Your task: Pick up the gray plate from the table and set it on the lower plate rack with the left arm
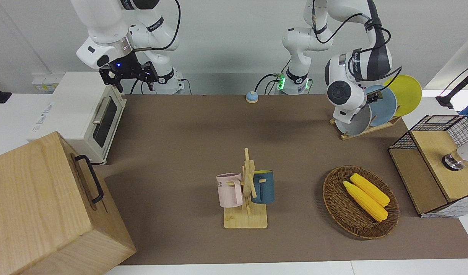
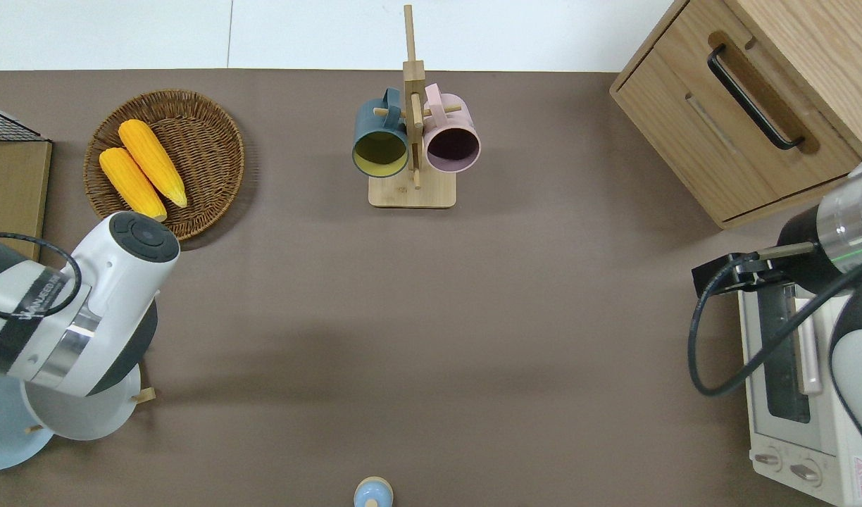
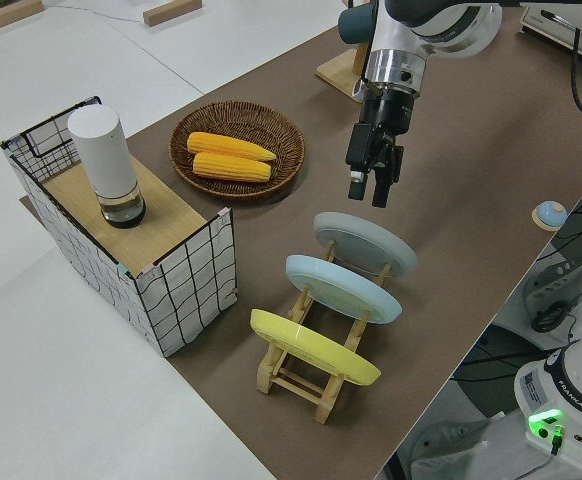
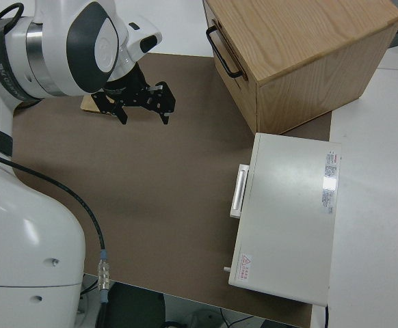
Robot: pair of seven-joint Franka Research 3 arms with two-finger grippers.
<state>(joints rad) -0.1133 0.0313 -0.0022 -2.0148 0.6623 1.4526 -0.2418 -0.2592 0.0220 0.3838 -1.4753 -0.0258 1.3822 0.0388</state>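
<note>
Parted and empty, our black left gripper [image 3: 375, 184] hangs above the pale bluish-gray round plate [image 3: 365, 243], slotted in the light-wood pegged rack [image 3: 301, 372]; from the gripper, plate at six o'clock. Right arm parked.

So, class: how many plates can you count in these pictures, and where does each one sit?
3, all slotted in the lower plate rack: the gray plate at one end, the sky-blue plate in the middle, the yellow plate at the other end. None appears hidden.
</note>
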